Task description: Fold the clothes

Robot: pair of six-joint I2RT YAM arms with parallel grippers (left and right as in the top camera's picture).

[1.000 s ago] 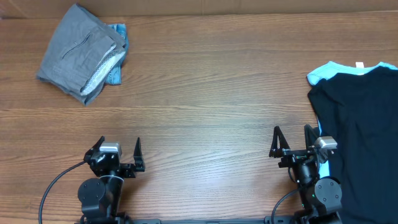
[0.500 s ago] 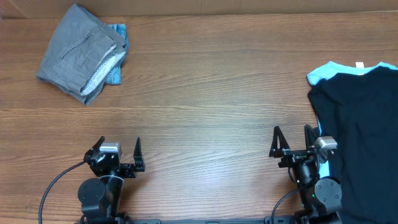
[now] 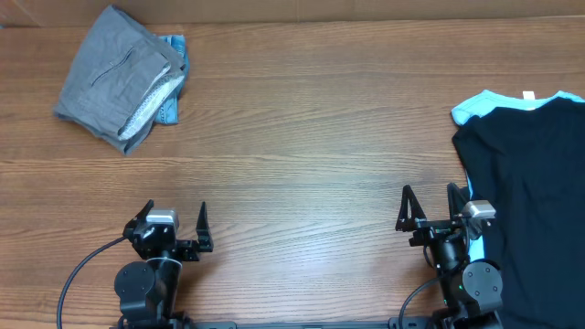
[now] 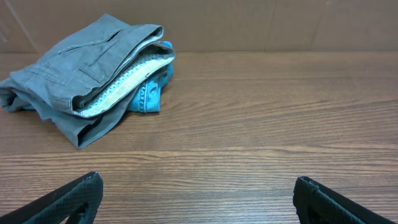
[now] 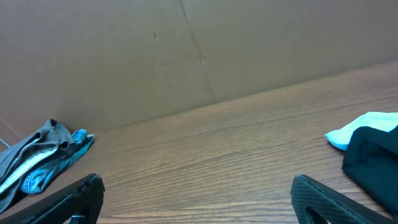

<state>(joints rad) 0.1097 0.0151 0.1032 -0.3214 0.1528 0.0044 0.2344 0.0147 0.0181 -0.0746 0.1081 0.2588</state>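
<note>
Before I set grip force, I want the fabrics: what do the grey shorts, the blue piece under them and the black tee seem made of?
Grey shorts: matte woven, likely cotton twill; stitched seams.
Blue piece: probably denim, by its faded blue and seam stitching.
Black tee: seemingly soft matte knit; it lies limp.

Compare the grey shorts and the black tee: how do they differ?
Place: the grey shorts sit at the table's far left; the black tee lies at the right edge.
Pose: the grey shorts are a compact folded bundle; the black tee is spread flat, partly cropped.
Shared: each tops another garment: denim shorts under the grey shorts, a light-blue garment under the black tee.
</note>
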